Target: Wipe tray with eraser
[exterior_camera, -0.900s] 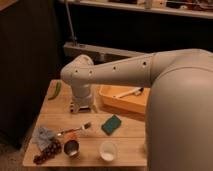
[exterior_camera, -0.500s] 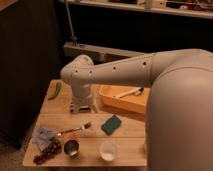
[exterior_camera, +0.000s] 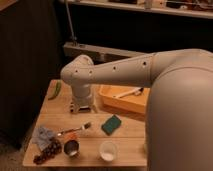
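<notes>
The orange-yellow tray (exterior_camera: 119,103) sits on the right side of the wooden table, partly hidden by my white arm. A pale utensil (exterior_camera: 128,92) lies inside it. My gripper (exterior_camera: 82,106) hangs down from the wrist just left of the tray's near-left corner, high over the table top. The striped eraser does not show; if it is at the gripper, it is hidden.
A green square sponge (exterior_camera: 112,124) lies in front of the tray. A white bowl (exterior_camera: 108,150), a metal cup (exterior_camera: 71,147), a fork (exterior_camera: 74,131), a grey cloth (exterior_camera: 44,135) and dark grapes (exterior_camera: 45,152) sit near the front edge. A green vegetable (exterior_camera: 57,90) lies at the far left corner.
</notes>
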`<state>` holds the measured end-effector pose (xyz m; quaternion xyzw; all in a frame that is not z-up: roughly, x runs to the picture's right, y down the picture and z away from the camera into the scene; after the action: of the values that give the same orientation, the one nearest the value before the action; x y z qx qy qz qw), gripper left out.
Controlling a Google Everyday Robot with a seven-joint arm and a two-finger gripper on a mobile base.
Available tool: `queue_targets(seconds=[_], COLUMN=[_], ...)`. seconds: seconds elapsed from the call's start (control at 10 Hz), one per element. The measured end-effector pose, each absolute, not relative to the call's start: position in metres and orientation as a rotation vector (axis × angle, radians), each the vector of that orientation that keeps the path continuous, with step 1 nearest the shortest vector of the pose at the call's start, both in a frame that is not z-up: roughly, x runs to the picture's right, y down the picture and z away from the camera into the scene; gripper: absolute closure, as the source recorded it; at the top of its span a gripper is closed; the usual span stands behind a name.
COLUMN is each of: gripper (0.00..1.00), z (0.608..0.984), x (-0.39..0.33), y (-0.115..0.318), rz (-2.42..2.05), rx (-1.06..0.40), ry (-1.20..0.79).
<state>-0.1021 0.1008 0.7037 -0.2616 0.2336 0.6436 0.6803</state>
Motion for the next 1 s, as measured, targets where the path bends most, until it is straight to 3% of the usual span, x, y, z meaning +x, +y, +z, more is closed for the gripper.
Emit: queue_targets(seconds=[1.0], gripper=[0.35], z=[0.7058], x=[-0.1037], y=[0.0978], rz=[1.421], rx=[-0.614], ry=[0.503])
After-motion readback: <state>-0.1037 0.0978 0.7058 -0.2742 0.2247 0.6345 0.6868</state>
